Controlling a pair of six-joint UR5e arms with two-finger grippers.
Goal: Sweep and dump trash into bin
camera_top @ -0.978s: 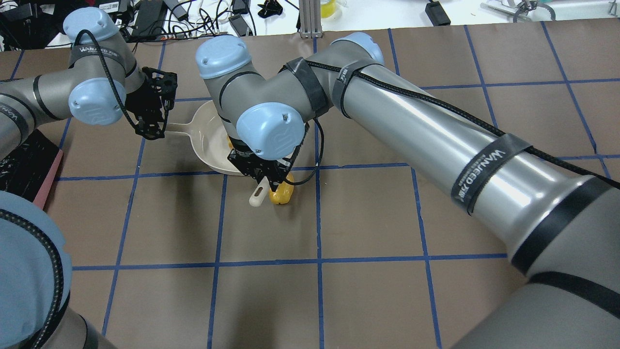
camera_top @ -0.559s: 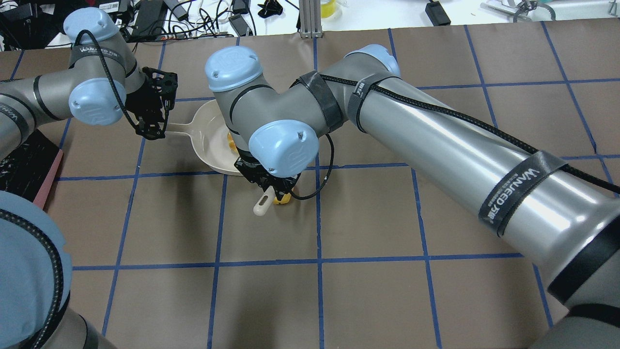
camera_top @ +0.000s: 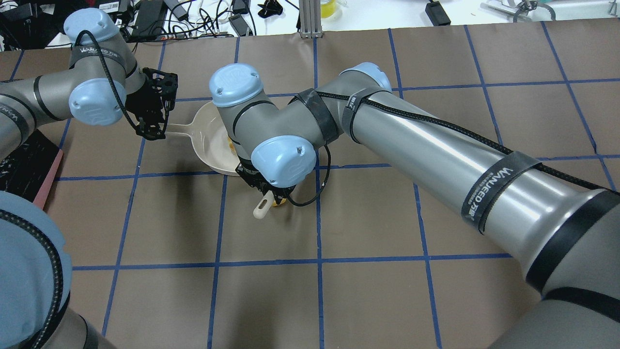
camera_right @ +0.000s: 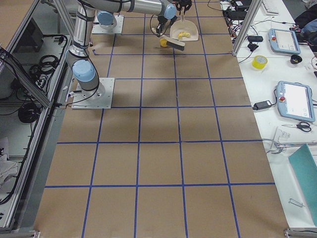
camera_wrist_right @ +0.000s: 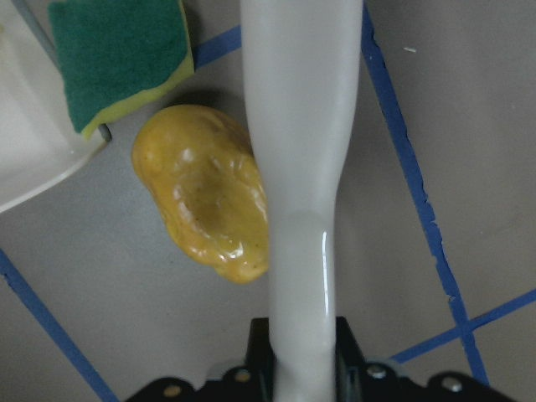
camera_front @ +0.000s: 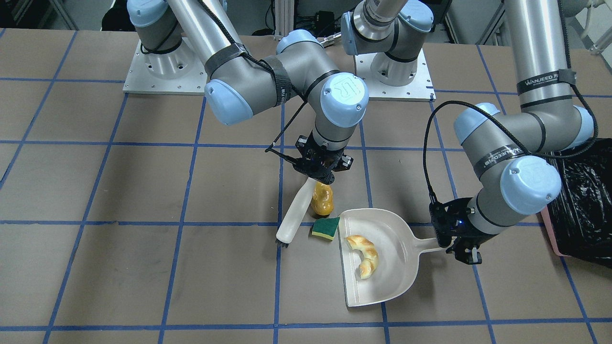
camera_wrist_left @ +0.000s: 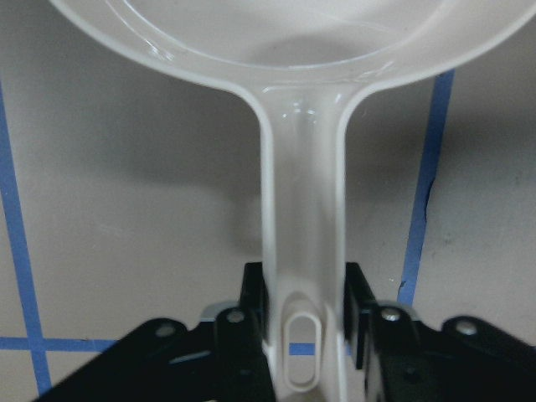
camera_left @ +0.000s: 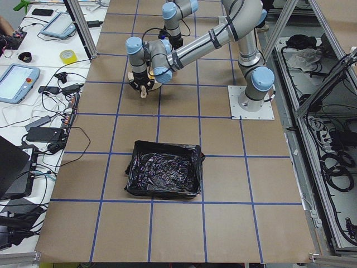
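My left gripper (camera_front: 454, 241) is shut on the handle of the beige dustpan (camera_front: 382, 282), which is held tilted with its handle above the table; the handle also shows in the left wrist view (camera_wrist_left: 303, 209). The croissant toy (camera_front: 364, 254) lies inside the pan. The green-and-yellow sponge (camera_front: 326, 228) sits at the pan's open lip. My right gripper (camera_front: 321, 171) is shut on the white brush (camera_front: 295, 212), which leans down to the table. The yellow potato toy (camera_wrist_right: 209, 201) lies against the brush handle (camera_wrist_right: 301, 151), just short of the sponge (camera_wrist_right: 121, 59). The bin (camera_front: 581, 205) stands beyond the left arm.
The bin's black liner (camera_left: 164, 176) shows in the exterior left view, about two grid squares from the dustpan. Cables, tablets and a tape roll (camera_right: 260, 62) lie on the side bench past the table's far edge. Both arm bases (camera_front: 162, 67) stand at the table's robot side.
My right arm has swung and its wrist has slid a little with the brush, so the potato is now mostly hidden under it from overhead. The left arm and dustpan have not moved.
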